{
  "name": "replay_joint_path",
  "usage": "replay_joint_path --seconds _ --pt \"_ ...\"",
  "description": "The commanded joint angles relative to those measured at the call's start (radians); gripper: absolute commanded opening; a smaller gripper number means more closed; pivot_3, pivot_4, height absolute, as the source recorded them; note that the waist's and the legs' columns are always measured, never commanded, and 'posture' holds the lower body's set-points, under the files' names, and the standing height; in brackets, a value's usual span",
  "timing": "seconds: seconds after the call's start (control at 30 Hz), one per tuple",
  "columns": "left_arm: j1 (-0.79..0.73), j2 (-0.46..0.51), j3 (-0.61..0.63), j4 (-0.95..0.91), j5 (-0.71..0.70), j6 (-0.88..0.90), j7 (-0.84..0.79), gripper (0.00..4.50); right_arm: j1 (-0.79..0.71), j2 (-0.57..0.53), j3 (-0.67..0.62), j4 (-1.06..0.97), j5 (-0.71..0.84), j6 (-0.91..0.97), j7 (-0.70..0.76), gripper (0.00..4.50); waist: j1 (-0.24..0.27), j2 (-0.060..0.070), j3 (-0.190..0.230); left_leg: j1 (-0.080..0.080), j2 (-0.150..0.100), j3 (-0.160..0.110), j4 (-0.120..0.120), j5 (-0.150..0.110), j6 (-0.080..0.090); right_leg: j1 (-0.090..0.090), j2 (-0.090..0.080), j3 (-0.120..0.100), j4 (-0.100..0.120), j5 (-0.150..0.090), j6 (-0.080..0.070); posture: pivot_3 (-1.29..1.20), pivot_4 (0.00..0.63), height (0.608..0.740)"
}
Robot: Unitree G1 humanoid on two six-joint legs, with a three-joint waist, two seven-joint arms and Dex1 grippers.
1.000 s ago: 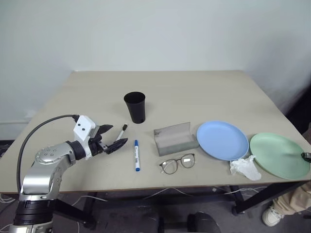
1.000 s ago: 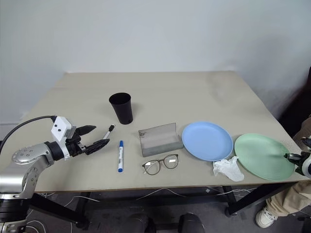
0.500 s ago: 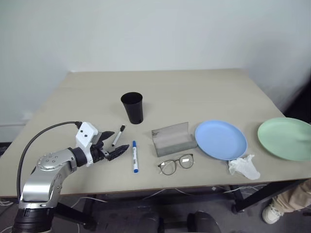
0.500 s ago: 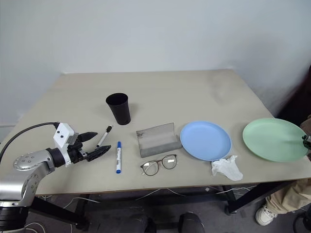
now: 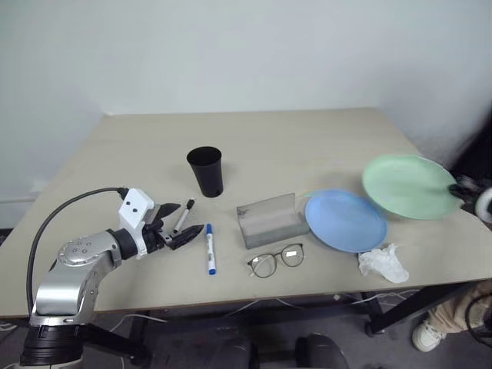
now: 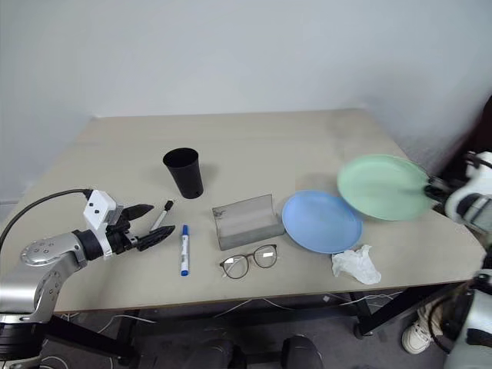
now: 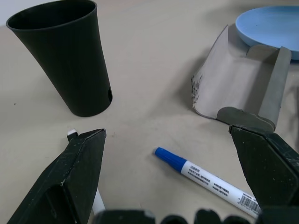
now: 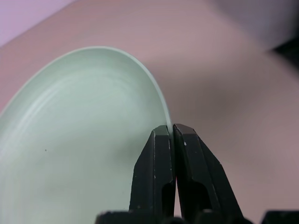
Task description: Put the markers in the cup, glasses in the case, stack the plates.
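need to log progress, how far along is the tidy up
Nothing looks finished yet. In hand: the right gripper is shut on the rim of the round mint green plate, held lifted beside the round light blue plate. Left: stacking them, both white markers lie outside the tall black plastic cup, and the wire-rimmed glasses sit before the open grey case.

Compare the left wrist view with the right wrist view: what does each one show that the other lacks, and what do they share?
Left wrist view: the black cup, the blue-capped marker, the open grey case, an edge of the blue plate, framed by the open left gripper. Right wrist view: the mint green plate, its rim pinched by the shut right gripper. Shared: the beige table.
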Motion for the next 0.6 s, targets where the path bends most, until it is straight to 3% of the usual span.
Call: replay_joint_path --seconds 0.03,0.2,0.6 --pt "-0.009 0.025 0.035 -0.019 -0.015 -0.009 -0.005 4.5 -0.011 0.049 0.013 -0.153 0.042 0.072 -0.025 0.03 0.003 0.0 0.0 0.0 0.0 0.0 0.0 0.0 0.0 0.0 0.0 0.0 0.0 0.0 0.0 0.0 0.0 0.723" --pt "0.007 0.042 0.059 -0.035 -0.024 -0.005 -0.012 4.5 0.025 0.135 0.039 -0.279 0.06 0.132 -0.047 0.03 0.011 0.0 0.0 -0.007 -0.001 -0.003 0.0 -0.001 0.0 -0.004 -0.001 -0.002 -0.001 0.0 0.0 0.0 0.0 0.723" --pt "0.034 0.074 0.113 -0.051 -0.064 -0.01 -0.056 4.5 0.151 0.17 0.083 -0.357 0.051 0.121 -0.029 0.03 0.008 0.001 0.0 -0.01 -0.001 0.0 0.0 -0.002 0.0 -0.008 0.0 -0.001 -0.001 0.001 0.001 0.0 0.0 0.723"
